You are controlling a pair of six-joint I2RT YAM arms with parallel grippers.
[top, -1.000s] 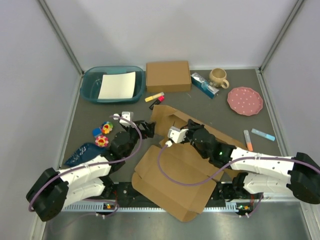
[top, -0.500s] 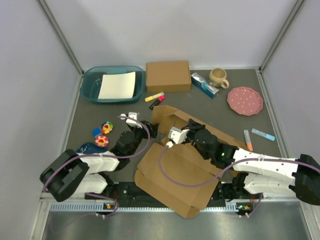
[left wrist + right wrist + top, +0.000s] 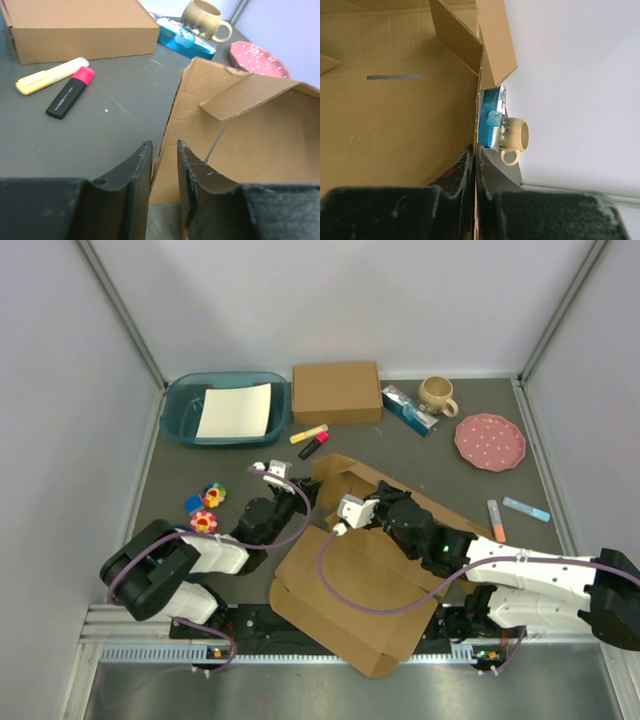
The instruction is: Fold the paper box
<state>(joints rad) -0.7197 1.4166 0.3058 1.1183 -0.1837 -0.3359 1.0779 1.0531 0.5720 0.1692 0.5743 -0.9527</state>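
**Subject.** The paper box (image 3: 360, 585) lies in the middle of the grey table (image 3: 450, 465), just ahead of the arm bases. Its broad flat panel reaches toward the near edge. The far part is already raised into a wall with loose flaps. It is only partly formed, and no corner is locked.

**Right gripper** (image 3: 475, 157). The jaws are pressed together. The upright wall's edge runs straight into the seam between them, so it appears to be pinching that wall and holding it up.

**Left gripper** (image 3: 164, 167). The jaws stand apart, one on each side of the left edge of the raised end panel. Cardboard shows in the gap, and no pinch is made yet.

**Step in hand (judgement).** The far-left corner is being erected: the right arm steadies the wall while the left arm lines up on the adjoining panel.

**Next move (judgement).** The left jaws need to grip that edge. They should then swing the panel square to the held wall so that its small angled flap can tuck inside. The right grip should not slacken meanwhile, or the wall may drop.

**Surroundings.** Beyond the corner lie a pink-capped marker (image 3: 70, 92) and a yellow highlighter (image 3: 50, 75). Behind them are a closed cardboard box (image 3: 75, 25), a blue carton (image 3: 187, 40), a mug (image 3: 202, 20) and a pink plate (image 3: 257, 55). All are apart from the work.
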